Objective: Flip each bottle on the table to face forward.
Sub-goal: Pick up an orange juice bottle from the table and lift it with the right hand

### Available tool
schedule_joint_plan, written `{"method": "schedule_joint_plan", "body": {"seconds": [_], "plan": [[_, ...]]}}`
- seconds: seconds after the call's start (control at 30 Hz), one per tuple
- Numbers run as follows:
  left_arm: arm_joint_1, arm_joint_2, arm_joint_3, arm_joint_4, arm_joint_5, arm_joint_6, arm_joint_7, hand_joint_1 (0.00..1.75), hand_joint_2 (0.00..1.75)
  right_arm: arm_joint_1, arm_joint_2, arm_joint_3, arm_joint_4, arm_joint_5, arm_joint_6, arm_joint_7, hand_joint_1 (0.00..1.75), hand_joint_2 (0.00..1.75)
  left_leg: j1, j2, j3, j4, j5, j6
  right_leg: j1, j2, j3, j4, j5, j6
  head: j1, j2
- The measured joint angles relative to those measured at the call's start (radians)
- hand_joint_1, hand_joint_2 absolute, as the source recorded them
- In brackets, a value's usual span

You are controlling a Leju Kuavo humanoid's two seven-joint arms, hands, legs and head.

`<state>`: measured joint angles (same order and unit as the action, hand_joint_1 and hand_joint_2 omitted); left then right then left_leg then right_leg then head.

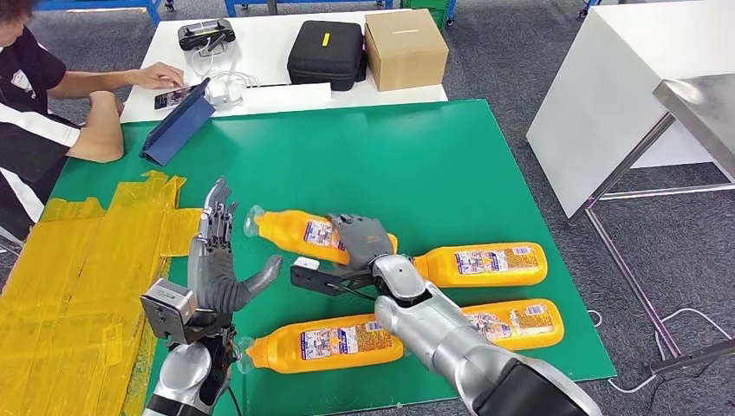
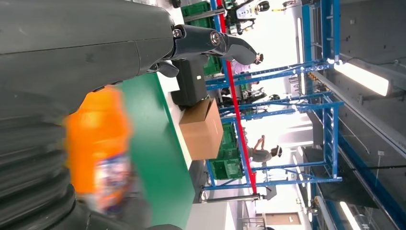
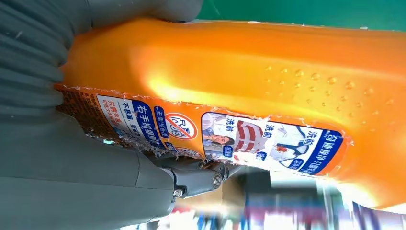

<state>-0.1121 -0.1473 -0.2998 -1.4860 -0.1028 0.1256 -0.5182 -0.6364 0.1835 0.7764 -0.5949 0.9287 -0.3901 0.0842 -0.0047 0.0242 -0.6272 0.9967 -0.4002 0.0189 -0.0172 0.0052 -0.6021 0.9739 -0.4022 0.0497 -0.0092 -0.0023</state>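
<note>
Altogether four orange bottles (image 1: 482,264): three lying flat, one in right hand (image 1: 360,238).

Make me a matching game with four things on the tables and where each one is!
Things:
1. cardboard box
2. blue tablet case
3. yellow tape patch
4. held bottle

Places:
A. in the right hand
B. on the white table
C. near edge of the green mat, left side
D. by the person's arm

Pairs: 1-B, 2-D, 3-C, 4-A

Bare green mat (image 1: 416,165) beyond four crowded bottles (image 1: 481,264).
</note>
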Motion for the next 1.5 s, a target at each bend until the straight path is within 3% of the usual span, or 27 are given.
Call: {"method": "schedule_joint_plan", "body": {"seconds": [0.07, 0.2, 0.3, 0.43, 0.63, 1.0, 1.17, 1.5], "plan": [[0.008, 0.0, 0.0, -0.007, -0.002, 0.002, 0.002, 0.0, 1.75, 0.045, -0.002, -0.051, -0.073, -0.029, -0.109, -0.065, 1.75, 1.75, 0.0, 0.0, 0.0, 0.0, 0.0, 0.0, 0.0, 0.0, 0.0, 0.0, 0.0, 0.0, 0.0, 0.0], [0.029, 0.004, -0.003, -0.022, 0.008, -0.005, 0.017, 0.0, 1.75, 0.214, 0.001, -0.211, -0.327, -0.23, -0.28, -0.35, 1.75, 1.75, 0.0, -0.003, -0.001, 0.0, -0.001, 0.0, 0.0, -0.003, -0.001, 0.0, -0.001, 0.0, 0.0, 0.0], [0.038, 0.01, -0.012, -0.029, 0.007, -0.003, 0.03, 0.0, 1.75, 0.327, 0.002, -0.313, -0.493, -0.402, -0.282, -0.46, 1.75, 1.75, 0.0, -0.005, -0.002, 0.0, -0.001, 0.0, 0.0, -0.005, -0.001, 0.0, -0.002, -0.001, 0.0, 0.0], [0.039, 0.02, -0.025, -0.029, 0.005, -0.005, 0.053, 0.0, 1.75, 0.415, 0.003, -0.404, -0.614, -0.554, -0.227, -0.526, 1.75, 1.75, 0.0, -0.005, -0.003, 0.0, -0.001, 0.0, 0.0, -0.006, -0.002, 0.0, -0.001, -0.001, 0.0, 0.0], [0.036, 0.028, -0.043, -0.023, 0.019, -0.025, 0.078, 0.0, 1.75, 0.47, 0.013, -0.447, -0.692, -0.654, -0.131, -0.568, 1.75, 1.75, 0.0, -0.005, -0.002, 0.0, 0.0, 0.0, 0.0, -0.005, -0.002, 0.0, -0.001, -0.001, 0.0, 0.0], [0.015, 0.033, -0.073, 0.005, 0.067, -0.07, 0.1, 0.0, 1.75, 0.481, 0.023, -0.416, -0.696, -0.667, -0.053, -0.561, 1.75, 1.75, 0.0, -0.005, -0.003, 0.0, 0.0, 0.0, 0.0, -0.005, -0.001, 0.0, -0.001, -0.001, 0.0, 0.0], [-0.003, 0.036, -0.098, 0.025, 0.128, -0.132, 0.113, 0.0, 1.75, 0.458, 0.024, -0.353, -0.623, -0.622, 0.014, -0.549, 1.75, 1.75, 0.0, -0.005, -0.003, 0.0, 0.0, 0.0, 0.0, -0.006, -0.001, 0.0, -0.001, -0.001, 0.0, 0.0], [-0.047, 0.038, -0.124, 0.064, 0.167, -0.169, 0.123, 0.0, 1.75, 0.379, 0.029, -0.18, -0.452, -0.452, 0.06, -0.504, 1.75, 1.75, 0.0, -0.005, -0.003, 0.0, 0.0, -0.001, 0.0, -0.006, -0.001, 0.0, -0.001, -0.001, 0.0, 0.0]]}}
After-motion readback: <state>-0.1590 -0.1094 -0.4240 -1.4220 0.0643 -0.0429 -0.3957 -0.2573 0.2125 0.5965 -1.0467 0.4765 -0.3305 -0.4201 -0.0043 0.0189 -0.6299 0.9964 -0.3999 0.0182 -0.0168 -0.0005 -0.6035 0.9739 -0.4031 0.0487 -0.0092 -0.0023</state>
